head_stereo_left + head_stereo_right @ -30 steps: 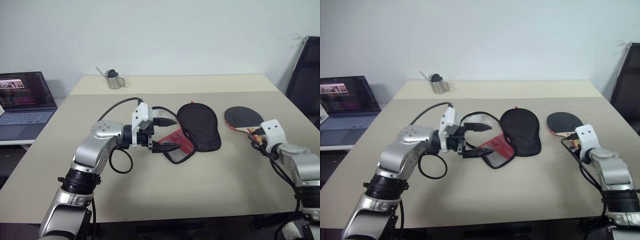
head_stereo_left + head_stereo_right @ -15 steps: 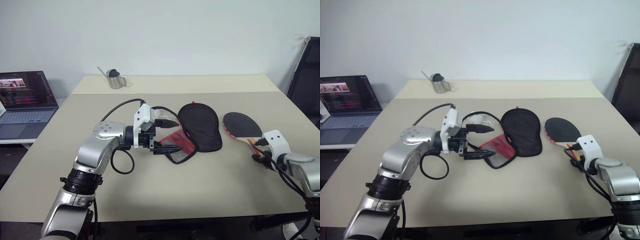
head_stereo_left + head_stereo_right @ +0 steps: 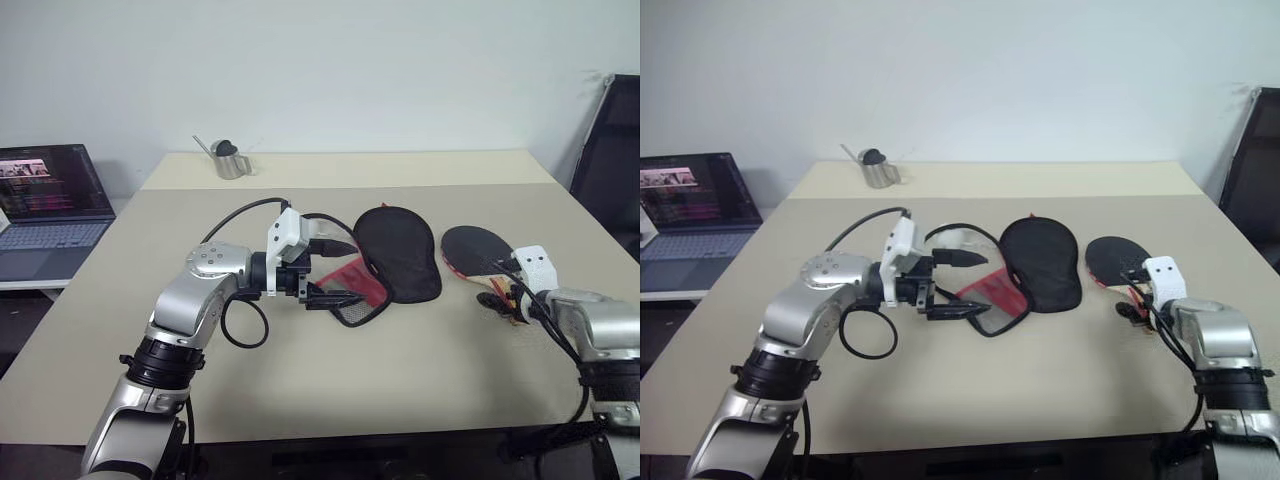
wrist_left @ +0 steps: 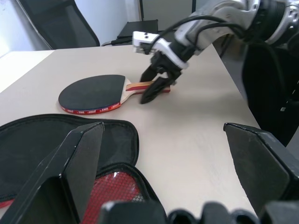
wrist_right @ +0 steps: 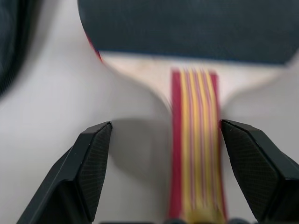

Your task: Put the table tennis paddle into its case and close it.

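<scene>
The right gripper (image 5: 163, 172) was seen with its jaws apart, one finger (image 5: 91, 168) on either side of the paddle (image 3: 480, 247) handle, which ran up the gap between them. No contact between pads and handle could be confirmed; the handle lay nearer one finger than the other. Beyond the fingertips the black rubber face was seen, lying flat on the table (image 3: 400, 380). From the left wrist view the same gripper was seen poised over the handle end, fingertips at or just above it.

The left gripper (image 3: 335, 270) was found with its jaws spread wide and nothing between them. Just past its lower finger lay the case (image 3: 395, 255), opened out flat: the red mesh half (image 3: 355, 290) nearest the fingertips, the black half beyond it. Whether the lower finger touched the mesh half could not be told. The paddle lay further out past the case, near it but apart, on the side toward the right gripper.

Further off, at the table's far edge, a small metal can (image 3: 230, 160) was noted. Beyond the table's left side a laptop (image 3: 50, 200) stood open on a separate surface, and a dark chair (image 3: 612, 160) was seen past the right side.
</scene>
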`<state>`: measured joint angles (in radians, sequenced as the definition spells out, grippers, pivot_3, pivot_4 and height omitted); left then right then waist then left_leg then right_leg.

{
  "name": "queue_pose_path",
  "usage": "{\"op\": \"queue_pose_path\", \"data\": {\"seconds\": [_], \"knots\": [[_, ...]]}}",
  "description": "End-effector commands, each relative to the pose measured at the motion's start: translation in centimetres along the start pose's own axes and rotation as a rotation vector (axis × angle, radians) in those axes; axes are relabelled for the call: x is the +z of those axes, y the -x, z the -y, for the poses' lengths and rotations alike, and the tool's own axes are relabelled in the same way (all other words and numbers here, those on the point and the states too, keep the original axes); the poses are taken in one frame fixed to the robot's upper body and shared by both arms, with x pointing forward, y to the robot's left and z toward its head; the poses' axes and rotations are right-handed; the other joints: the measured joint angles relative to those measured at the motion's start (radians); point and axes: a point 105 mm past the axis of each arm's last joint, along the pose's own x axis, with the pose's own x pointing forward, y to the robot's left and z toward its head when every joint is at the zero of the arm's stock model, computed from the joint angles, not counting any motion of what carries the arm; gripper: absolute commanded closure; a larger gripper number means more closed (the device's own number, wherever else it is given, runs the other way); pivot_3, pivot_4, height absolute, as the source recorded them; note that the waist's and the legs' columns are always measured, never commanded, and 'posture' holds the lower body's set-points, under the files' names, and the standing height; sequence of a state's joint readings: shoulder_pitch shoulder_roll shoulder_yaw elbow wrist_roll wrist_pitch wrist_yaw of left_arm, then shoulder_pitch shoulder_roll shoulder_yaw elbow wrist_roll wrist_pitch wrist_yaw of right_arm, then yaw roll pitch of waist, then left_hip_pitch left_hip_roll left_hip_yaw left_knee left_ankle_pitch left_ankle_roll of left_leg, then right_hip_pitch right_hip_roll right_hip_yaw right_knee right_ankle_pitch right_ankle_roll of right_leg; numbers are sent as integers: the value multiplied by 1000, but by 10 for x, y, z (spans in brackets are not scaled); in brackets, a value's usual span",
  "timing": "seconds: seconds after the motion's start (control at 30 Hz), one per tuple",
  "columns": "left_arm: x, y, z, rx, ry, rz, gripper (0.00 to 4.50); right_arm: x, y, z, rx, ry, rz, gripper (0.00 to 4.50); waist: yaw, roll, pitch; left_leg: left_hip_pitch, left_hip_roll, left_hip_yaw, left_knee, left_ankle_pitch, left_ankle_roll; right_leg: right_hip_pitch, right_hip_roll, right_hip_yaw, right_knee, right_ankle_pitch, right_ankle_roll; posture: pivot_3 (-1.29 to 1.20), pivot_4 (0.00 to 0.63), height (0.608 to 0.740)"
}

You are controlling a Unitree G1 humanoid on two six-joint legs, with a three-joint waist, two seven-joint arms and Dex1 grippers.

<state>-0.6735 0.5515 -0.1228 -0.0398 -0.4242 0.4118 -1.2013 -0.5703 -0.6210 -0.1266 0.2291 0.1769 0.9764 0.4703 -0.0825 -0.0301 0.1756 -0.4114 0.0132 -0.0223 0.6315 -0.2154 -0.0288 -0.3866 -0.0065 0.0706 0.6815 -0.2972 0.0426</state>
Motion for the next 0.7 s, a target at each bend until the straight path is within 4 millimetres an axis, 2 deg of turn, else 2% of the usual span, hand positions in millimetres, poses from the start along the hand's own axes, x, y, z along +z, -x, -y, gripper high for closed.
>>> {"op": "queue_pose_path", "data": {"seconds": [0.03, 0.2, 0.3, 0.47, 0.53, 0.57, 0.7], "knots": [[9, 3, -2, 5, -43, 7, 0, 5, -4, 9, -38, 34, 18, 532, 0, 0, 0, 0, 0, 0, 0, 0, 0, 0, 0, 0, 0, 0, 0, 0, 150, 740], [8, 5, -2, 16, -44, 1, 0, 0, -10, 16, -66, 48, -11, 532, -1, 0, 0, 1, 0, 0, 2, 0, 0, 2, -1, 0, 0, 1, 1, 0, 150, 740], [7, 7, -3, 25, -44, -4, 0, -4, -13, 17, -75, 31, -30, 1077, 0, 0, 0, 5, 0, 0, 4, 0, 0, 8, -1, 0, 0, 1, 2, 0, 150, 740], [8, 20, -11, 96, -39, -7, 0, -4, -15, 16, -96, -14, -27, 2594, 2, -1, 0, 11, 0, 0, 4, 0, 0, 14, -2, 0, -1, 1, 2, 0, 150, 740], [5, 27, -13, 124, -33, -20, 0, 2, -15, 23, -146, -34, 9, 3204, 2, -1, 0, 11, 0, 0, 4, 0, 0, 14, -2, 0, -1, 1, 2, 0, 150, 740], [3, 30, -13, 136, -28, -27, 0, 5, -14, 26, -169, -36, 28, 3379, 2, -1, 0, 11, 0, 0, 4, 0, 0, 14, -3, 0, -1, 1, 2, 0, 150, 740], [-1, 42, -15, 185, -19, -49, 0, 26, -7, 35, -233, -49, 108, 3389, 4, -1, 1, 11, 0, 0, 4, 0, 0, 14, -4, 0, -1, 1, 2, 0, 150, 740]]}}
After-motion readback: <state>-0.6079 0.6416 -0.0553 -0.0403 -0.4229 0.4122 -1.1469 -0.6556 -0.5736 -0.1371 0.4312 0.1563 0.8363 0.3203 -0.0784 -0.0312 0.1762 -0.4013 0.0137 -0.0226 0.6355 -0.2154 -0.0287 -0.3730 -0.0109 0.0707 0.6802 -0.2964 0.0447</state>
